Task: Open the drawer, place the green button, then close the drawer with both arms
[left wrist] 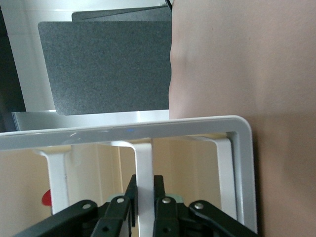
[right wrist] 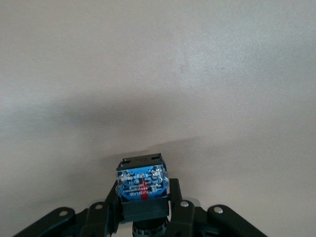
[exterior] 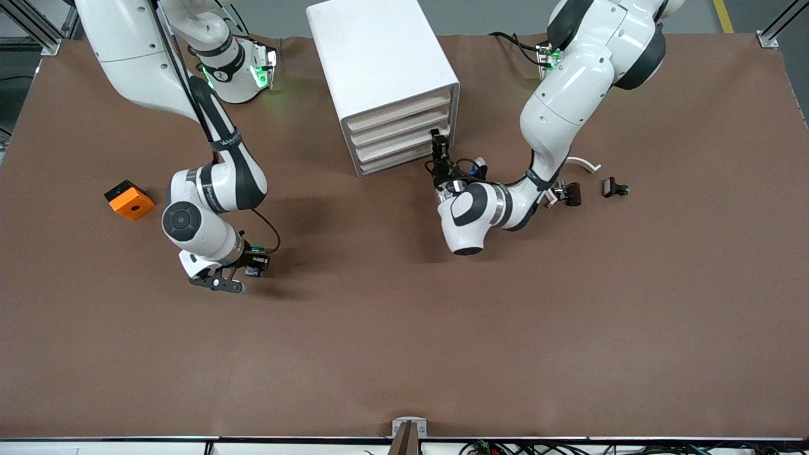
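The white cabinet [exterior: 379, 76] stands at the table's middle, near the robots' bases, with all its drawers shut. My left gripper [exterior: 438, 150] is at the cabinet's front corner, level with the second-lowest drawer. In the left wrist view the left gripper [left wrist: 144, 195] is shut on a white handle strip [left wrist: 143, 163] beside a beige drawer front [left wrist: 187, 168]. My right gripper [exterior: 248, 268] is low over the brown mat toward the right arm's end, shut on the button [exterior: 253, 271]. The right wrist view shows the button's blue-and-black body [right wrist: 140, 183] between the right gripper's [right wrist: 143, 200] fingers; its cap is hidden.
An orange block with a hole [exterior: 129, 200] lies toward the right arm's end. Two small black clip pieces [exterior: 572, 193] [exterior: 614, 187] and a white curved piece [exterior: 584, 163] lie by the left arm's elbow. Brown mat stretches toward the front camera.
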Controlling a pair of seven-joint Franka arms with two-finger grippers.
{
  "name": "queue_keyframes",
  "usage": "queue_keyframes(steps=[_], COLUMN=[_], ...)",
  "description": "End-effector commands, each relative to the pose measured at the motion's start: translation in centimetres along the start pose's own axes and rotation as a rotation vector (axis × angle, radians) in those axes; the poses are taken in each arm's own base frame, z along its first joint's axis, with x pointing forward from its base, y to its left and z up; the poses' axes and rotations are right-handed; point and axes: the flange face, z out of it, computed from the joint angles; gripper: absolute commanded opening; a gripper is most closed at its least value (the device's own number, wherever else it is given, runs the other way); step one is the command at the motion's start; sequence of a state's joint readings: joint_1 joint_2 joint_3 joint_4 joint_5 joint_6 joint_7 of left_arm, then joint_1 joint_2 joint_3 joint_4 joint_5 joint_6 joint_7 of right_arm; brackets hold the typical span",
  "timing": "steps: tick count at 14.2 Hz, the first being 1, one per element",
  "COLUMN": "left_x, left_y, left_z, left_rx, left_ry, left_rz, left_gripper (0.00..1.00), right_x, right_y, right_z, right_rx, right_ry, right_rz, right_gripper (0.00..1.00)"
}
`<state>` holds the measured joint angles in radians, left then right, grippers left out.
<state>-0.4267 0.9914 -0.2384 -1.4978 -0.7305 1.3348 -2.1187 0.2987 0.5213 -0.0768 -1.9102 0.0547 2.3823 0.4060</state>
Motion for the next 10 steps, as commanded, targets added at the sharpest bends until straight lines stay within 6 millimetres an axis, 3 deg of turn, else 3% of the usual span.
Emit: queue_keyframes(steps=[1,6,10], left_x=[1.6,2.9,3.8], left_y=[-0.3,0.1,0.3], left_z=[-2.7,-4.2,-5.6], left_rx=[0.009,0.012,0.003], left_ry=[-0.052,-0.087,-0.108], left_rz=[0.007,0.0,-0.005], left_gripper=[0.13,0.13,0.13], right_x=[0.4,-1.4,-6.7], right_y=[-1.5,-5.9,-13.4], right_z=[-4.8,-10.3,-13.2], right_rx=[0.002,0.0,0.006], right_ry=[-0.011,-0.023,-0.009], right_rz=[0.058,0.21,0.381], right_gripper=[0.0,0.0,0.0])
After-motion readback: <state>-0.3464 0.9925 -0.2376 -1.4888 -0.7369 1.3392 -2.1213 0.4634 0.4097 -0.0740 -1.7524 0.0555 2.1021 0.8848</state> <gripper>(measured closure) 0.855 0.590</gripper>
